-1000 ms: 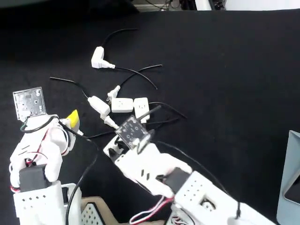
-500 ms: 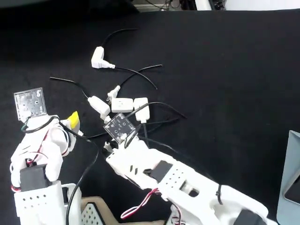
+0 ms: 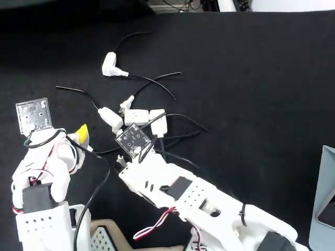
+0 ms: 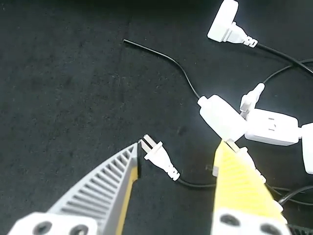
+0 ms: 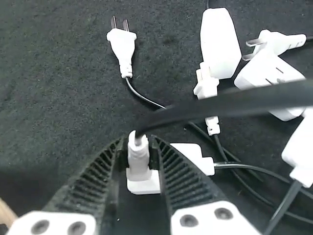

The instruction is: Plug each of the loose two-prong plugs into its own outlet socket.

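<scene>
High cam: fixed overhead, looks down on black table [image 3: 261, 78], arms entering at 5 and 7 o'clock. Left wrist cam: close, looks along left gripper [image 4: 182, 146] onto the table. Right wrist cam: closer, along right gripper [image 5: 137, 141] onto its clamped plug [image 5: 139, 166]. All three overlap on outlet socket [image 3: 137, 116], 9 o'clock of high-view centre.

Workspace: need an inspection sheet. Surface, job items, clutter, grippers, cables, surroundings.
Surface: black cloth over the table.
Job's things: two-prong plug lies loose by the left gripper's grey fingertip; white plug sits in the right gripper; two sockets side by side; another plug lies apart, already plugged into its socket.
Clutter: nothing seen.
Grippers: left gripper open above the cloth; right gripper shut on the white plug.
Cables: black cables cross loosely around the sockets.
Surroundings: grey panel at the table's edge.
</scene>
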Available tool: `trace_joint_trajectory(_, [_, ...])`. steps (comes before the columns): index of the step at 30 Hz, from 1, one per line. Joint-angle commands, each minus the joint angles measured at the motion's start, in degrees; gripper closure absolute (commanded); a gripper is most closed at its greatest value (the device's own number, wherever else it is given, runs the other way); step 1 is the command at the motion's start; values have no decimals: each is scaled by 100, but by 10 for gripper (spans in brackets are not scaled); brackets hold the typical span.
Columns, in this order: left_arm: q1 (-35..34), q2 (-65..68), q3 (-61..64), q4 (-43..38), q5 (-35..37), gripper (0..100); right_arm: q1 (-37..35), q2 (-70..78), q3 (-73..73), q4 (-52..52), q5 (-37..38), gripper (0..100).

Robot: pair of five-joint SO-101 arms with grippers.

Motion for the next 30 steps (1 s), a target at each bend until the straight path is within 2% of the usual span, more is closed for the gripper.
trace_joint_trajectory(1, [-31,-44,-57,-123,35,751,123,13,-13,-88,79,986])
trace_joint_trajectory(16, [-31,-44,-57,-132,35,751,-18,22,92,352,484,986])
trace_joint_trajectory(30, [-31,-44,-57,-149,35,751,-62,22,-66,1257,1670,986])
